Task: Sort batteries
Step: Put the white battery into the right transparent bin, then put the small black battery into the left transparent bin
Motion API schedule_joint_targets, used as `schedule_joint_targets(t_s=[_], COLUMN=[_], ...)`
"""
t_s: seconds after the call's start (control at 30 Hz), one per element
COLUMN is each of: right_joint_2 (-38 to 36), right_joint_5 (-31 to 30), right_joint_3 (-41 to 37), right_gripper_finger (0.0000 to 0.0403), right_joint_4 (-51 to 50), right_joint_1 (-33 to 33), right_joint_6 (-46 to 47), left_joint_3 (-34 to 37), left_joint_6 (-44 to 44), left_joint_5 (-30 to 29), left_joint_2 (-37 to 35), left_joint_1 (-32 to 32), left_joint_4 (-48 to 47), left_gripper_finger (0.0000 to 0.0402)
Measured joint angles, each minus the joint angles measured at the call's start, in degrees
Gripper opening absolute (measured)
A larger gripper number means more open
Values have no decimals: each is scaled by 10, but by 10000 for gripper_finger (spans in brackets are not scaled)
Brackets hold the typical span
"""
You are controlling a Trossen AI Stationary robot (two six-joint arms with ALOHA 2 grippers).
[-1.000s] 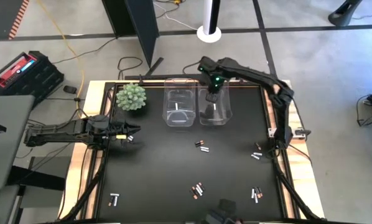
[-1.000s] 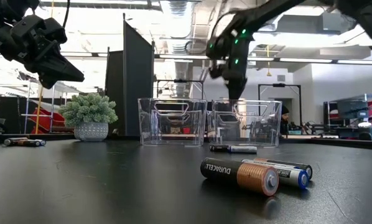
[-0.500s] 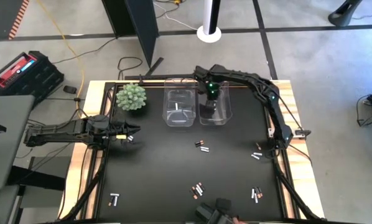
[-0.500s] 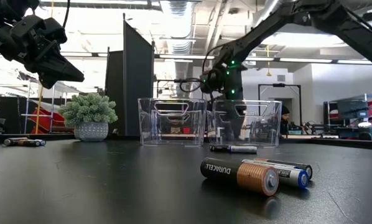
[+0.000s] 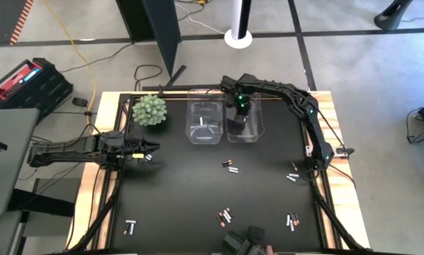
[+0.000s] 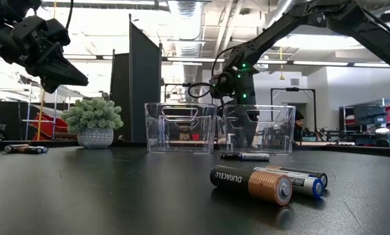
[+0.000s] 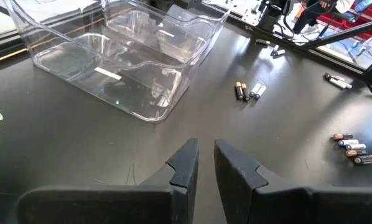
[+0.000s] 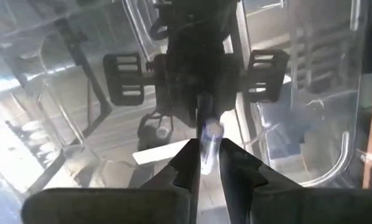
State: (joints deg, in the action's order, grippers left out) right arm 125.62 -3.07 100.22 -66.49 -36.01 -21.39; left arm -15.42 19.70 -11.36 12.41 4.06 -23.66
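Right now my right gripper [image 8: 209, 163] sits low inside the right-hand clear bin [image 5: 246, 132], fingers pinched on a pale AA battery [image 8: 209, 144] held across its barrel. It looks light, rigid and slick, so a mid-barrel grip suits it; caught near an end it would likely pivot or squirt free. More batteries [image 5: 230, 167] lie scattered on the black mat behind my wrist. My left gripper [image 7: 204, 163] waits just above the mat's left side, fingers nearly together and empty.

Batteries [image 5: 229, 166] lie scattered in small clusters across the black table — one pale cell [image 8: 209, 144] pinched upright in the jaws.
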Motion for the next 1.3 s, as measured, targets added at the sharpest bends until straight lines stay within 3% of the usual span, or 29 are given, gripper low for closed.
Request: schedule_joint_targets(t_s=[0.37,0.67,0.87,1.3], right_joint_2=[-26,-199,-335,-521], right_joint_5=[0,-1,-1,-24], right_joint_3=[36,24,-60,-267], right_gripper_finger=[87,87,87,88], right_joint_4=[-85,-87,-57,-59], right_joint_1=[-10,-36,-20,59], right_joint_6=[65,231,391,572], left_joint_3=[0,0,0,0], left_joint_6=[0,0,0,-16], left_joint_5=[0,0,0,0], left_joint_2=[0,0,0,0], left_joint_1=[0,0,0,0], left_joint_4=[0,0,0,0], left_gripper_finger=[50,50,50,50])
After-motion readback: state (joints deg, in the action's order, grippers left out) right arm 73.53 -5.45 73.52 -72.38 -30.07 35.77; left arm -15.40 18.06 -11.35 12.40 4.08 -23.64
